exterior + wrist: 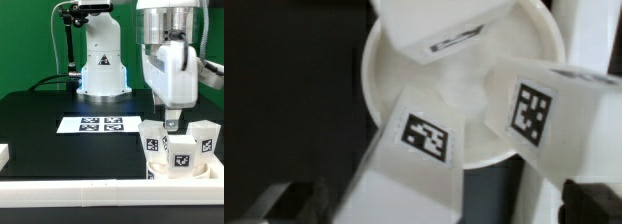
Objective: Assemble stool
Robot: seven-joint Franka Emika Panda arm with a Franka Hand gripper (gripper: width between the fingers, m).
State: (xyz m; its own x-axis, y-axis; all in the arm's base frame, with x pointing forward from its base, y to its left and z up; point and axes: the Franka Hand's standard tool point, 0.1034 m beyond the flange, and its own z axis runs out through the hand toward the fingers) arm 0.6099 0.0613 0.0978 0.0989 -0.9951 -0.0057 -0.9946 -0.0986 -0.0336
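While the rail (100,188) runs along the near edge of the surface (40,120), the stool sits just behind it at the exterior view's right: a seat (160,172) lying flat with three legs (183,150) standing up from it, tags facing the camera. The gripper (171,124) hangs right over the cluster, its tip down among the leg tops. Its fingers are open, not clamped on a leg; the wrist view shows the seat (384,90) and three tagged legs (429,140) close below, with finger (589,195) edges at the frame border. The likely trouble lies here: legs that look only partly seated and slightly tilted could be knocked loose or cross-threaded if the gripper twists or pulls off-axis. A sideways drag could also shove the seat against the rail. Farther back lies the marker board (98,125), then the arm's base (102,70), well apart from the work.
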